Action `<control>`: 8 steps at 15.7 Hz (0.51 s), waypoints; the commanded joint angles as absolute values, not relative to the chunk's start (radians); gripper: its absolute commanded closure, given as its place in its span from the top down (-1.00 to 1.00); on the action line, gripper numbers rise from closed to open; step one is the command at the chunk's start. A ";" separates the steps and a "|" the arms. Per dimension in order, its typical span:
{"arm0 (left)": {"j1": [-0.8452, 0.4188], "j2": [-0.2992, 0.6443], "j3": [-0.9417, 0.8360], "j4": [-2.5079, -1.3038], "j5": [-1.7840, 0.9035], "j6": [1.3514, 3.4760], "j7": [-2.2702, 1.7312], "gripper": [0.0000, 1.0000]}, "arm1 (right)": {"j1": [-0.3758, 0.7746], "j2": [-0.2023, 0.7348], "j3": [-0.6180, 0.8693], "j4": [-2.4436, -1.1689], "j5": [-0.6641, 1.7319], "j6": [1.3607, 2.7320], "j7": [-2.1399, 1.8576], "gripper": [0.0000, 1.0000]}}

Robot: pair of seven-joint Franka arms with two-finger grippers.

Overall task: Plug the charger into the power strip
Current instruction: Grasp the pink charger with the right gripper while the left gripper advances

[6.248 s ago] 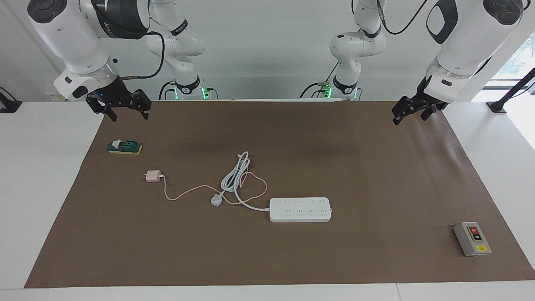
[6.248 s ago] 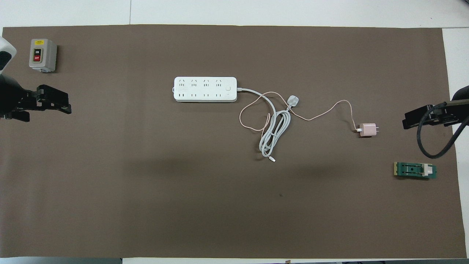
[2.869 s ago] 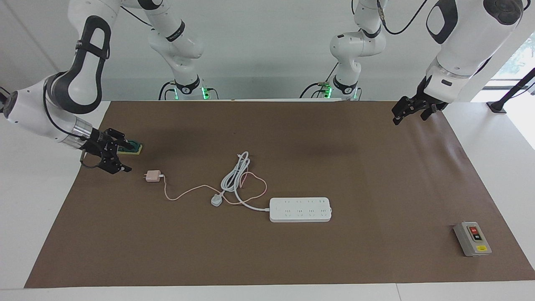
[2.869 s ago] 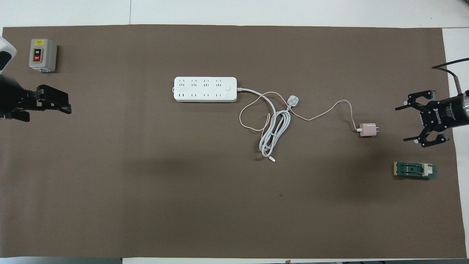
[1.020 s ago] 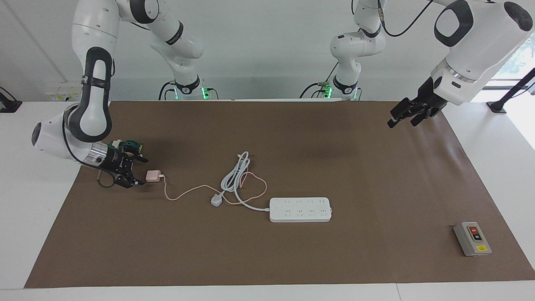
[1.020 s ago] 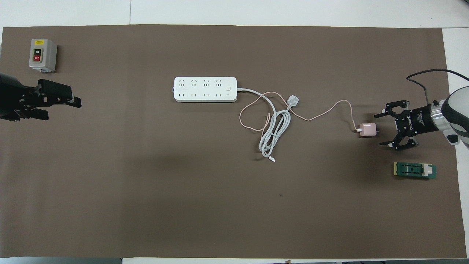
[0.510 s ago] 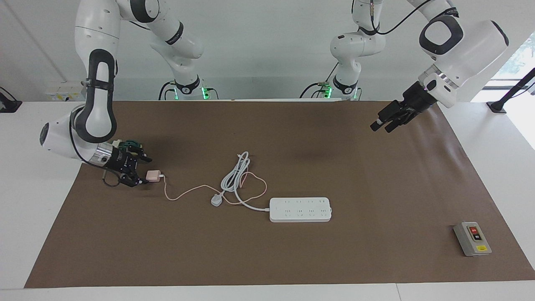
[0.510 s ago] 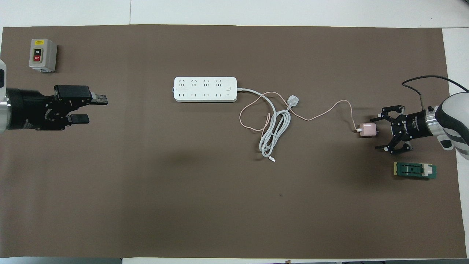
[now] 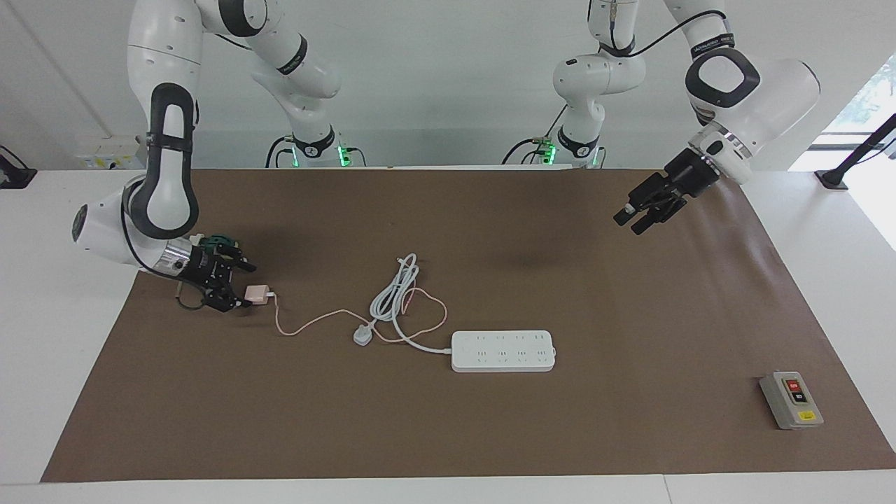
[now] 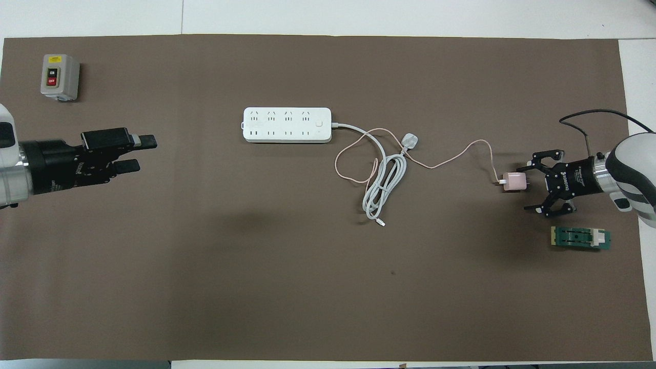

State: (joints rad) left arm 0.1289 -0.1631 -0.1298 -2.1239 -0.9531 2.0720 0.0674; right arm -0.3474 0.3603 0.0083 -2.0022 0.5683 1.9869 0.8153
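The charger (image 9: 257,295) (image 10: 514,181), a small pale-pink cube, lies on the brown mat toward the right arm's end. Its thin pink cable (image 9: 308,322) (image 10: 451,156) loops toward the power strip (image 9: 502,351) (image 10: 287,124), a long white block lying flat mid-table. My right gripper (image 9: 241,287) (image 10: 527,188) is low at the mat and open, its fingertips on either side of the charger's prong end without closing on it. Up in the air, my left gripper (image 9: 626,217) (image 10: 141,154) is open and holds nothing, over bare mat toward the left arm's end.
The strip's thick white cord is coiled beside it and ends in a rounded white plug (image 9: 362,337) (image 10: 410,140). A green and yellow part (image 10: 580,238) lies close to the right gripper. A grey switch box (image 9: 791,399) (image 10: 59,77) stands at the left arm's end.
The right gripper has slid a little closer, so its open fingers now flank the charger's end. The left gripper has swung out over the mat toward the middle.
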 commanded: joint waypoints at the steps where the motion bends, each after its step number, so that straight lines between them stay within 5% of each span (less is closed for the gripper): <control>1: 0.146 -0.184 -0.137 -2.180 -1.083 2.105 0.144 1.00 | -0.353 0.327 0.014 -2.046 0.597 2.017 0.764 0.92; 4: 0.146 -0.155 -0.137 -2.201 -1.233 2.099 0.336 1.00 | -0.353 0.327 0.014 -2.046 0.597 2.019 0.762 0.81; 8: 0.146 -0.150 -0.137 -2.216 -1.366 2.077 0.344 1.00 | -0.353 0.325 0.014 -2.052 0.600 2.019 0.718 0.12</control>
State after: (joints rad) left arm 0.1366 -0.1434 -0.1309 -2.1922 -1.2941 2.0829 0.3133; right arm -0.3474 0.3571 0.0083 -2.0095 0.5686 1.9905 0.7668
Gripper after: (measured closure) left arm 0.000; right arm 0.256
